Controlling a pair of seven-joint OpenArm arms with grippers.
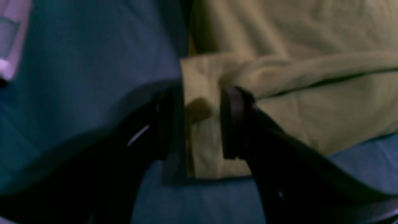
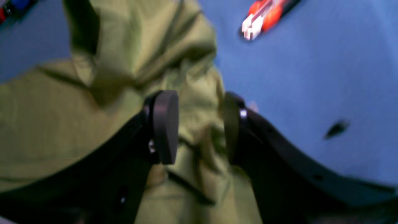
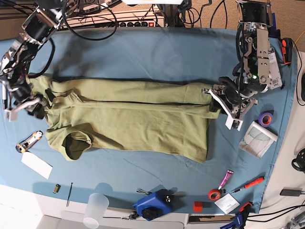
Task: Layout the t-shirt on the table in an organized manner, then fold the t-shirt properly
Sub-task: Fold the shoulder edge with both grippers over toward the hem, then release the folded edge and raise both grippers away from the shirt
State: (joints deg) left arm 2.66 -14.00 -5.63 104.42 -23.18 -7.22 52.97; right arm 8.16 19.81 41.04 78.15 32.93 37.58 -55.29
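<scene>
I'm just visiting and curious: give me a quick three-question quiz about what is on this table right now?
1. True or false: the t-shirt lies stretched between both arms.
2. What sits nearest the left end effector: A) purple tape roll B) clear cup C) blue tool?
3. Fill in: the right end effector straddles bunched ____ cloth.

Key: 1 true; 2 A; 3 green.

Olive-green t-shirt (image 3: 128, 124), stretched lengthwise, teal table (image 3: 157, 52)
</scene>
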